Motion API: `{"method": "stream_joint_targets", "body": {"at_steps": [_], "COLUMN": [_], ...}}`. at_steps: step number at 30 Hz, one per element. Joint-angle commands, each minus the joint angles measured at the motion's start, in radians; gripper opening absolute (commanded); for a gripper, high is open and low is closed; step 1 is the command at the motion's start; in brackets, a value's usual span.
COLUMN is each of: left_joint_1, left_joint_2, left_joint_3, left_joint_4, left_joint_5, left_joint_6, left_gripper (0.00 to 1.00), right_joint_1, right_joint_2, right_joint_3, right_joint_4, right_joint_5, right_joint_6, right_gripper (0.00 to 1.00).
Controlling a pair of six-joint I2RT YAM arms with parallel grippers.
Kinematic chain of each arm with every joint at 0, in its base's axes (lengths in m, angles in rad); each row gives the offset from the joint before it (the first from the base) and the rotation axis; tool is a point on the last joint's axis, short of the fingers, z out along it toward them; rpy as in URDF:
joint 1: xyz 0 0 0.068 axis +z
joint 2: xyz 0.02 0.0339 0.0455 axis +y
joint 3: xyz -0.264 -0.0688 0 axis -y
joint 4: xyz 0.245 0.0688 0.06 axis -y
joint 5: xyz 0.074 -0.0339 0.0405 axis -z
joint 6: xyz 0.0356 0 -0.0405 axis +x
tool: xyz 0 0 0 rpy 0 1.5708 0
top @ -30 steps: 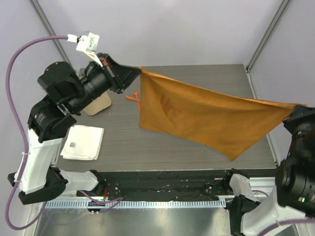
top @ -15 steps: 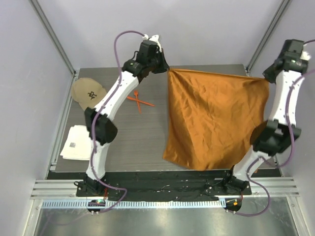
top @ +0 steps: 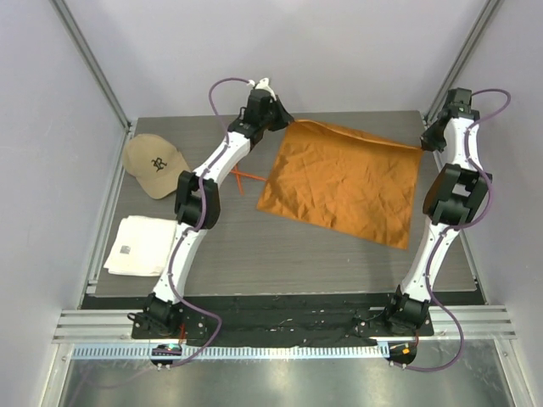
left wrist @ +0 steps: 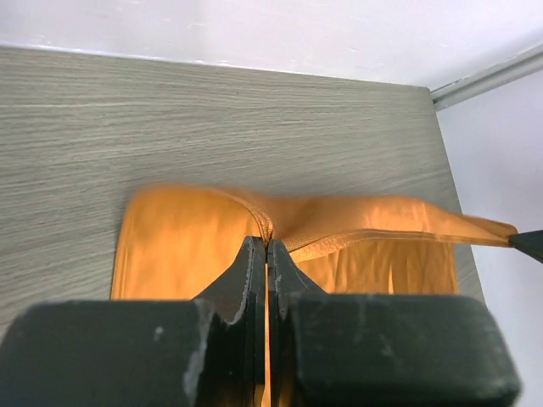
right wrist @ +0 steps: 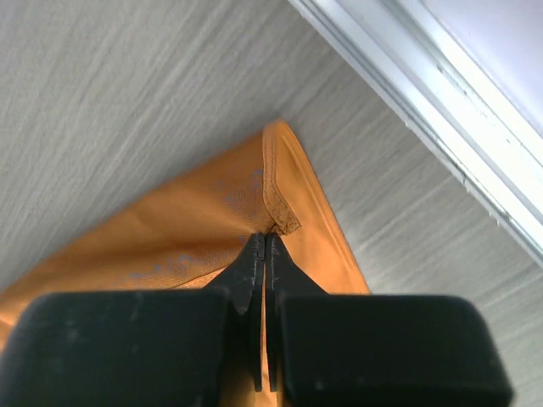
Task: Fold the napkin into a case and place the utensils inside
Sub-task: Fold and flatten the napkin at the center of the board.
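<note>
I'd lowered the napkin, mid-air a sec ago, toward the tabletop, its far edge still held up. My L pincer & R pincer gripped its far corners. Prob. ready for 1st fold.

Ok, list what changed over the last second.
The napkin, which hung stretched in the air, was carried to the far side and lowered; it is now spread low over the table, its far edge still held up. The left pincer and right pincer stay shut on its far corners. The cap, white towel and utensils stayed put.
</note>
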Motion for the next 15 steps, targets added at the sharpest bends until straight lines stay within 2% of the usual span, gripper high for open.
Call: {"method": "stream_joint_targets", "body": {"at_steps": [1, 6, 15], "left_joint_1": [0.017, 0.026, 0.089], "left_joint_2": [0.014, -0.018, -0.162], "left_joint_3": [0.05, -0.002, -0.179], "left_joint_4": [0.142, 0.129, -0.011], "left_joint_5": [0.023, 0.045, 0.143], "left_joint_6": [-0.058, -0.08, -0.005], "left_gripper": [0.0, 0.0, 0.0], "right_joint_1": [-0.006, -0.007, -0.001], "right_joint_2": [-0.01, -0.083, -0.364], "right_joint_3": [0.066, -0.039, -0.492], "right_joint_4": [0.065, 0.054, 0.057], "right_joint_5": [-0.011, -0.019, -0.125], "right_joint_6": [-0.029, 0.002, 0.119], "right_gripper": [0.01, 0.01, 0.01]}}
